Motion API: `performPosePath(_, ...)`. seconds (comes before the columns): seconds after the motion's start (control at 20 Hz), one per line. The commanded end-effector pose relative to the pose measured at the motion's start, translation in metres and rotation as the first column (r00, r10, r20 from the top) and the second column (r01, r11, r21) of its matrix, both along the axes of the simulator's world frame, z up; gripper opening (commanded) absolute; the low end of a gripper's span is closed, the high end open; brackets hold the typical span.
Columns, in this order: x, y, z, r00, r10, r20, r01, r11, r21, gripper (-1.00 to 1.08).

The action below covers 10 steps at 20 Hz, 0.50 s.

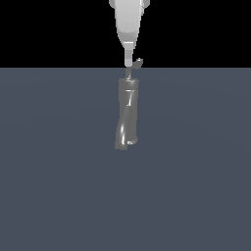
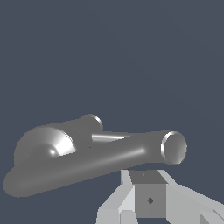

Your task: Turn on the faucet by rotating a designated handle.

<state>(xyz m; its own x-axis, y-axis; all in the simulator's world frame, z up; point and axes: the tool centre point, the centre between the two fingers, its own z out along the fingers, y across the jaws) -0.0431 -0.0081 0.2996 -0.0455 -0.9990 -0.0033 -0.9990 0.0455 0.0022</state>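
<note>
Approach step: pincer (image 1: 128, 62) sits atop the faucet (image 1: 127, 115), right beside the handle (image 1: 138, 62); grip state unclear; next, push handle sideways to rotate.

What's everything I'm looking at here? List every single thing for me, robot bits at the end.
faucet: one, shiny grey twisted column, standing upright mid-floor.
handle: one, thin grey bent rod with an upturned tip, on top of the faucet, toward the exterior view's right.
floor: one, flat blue-grey surface under the faucet.
gripper: one, white, hanging straight above the faucet top beside the handle; whether the jaws are open cannot be told.
</note>
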Motion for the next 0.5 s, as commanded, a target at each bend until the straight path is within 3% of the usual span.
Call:
performPosePath(0.0, 0.006, -0.022, 0.0, 1.0, -0.025, 0.003, 0.025, 1.0, -0.002, -1.0)
performPosePath(0.45, 0.023, -0.056, 0.0, 0.999, -0.041, 0.003, 0.041, 0.999, -0.003, -1.0)
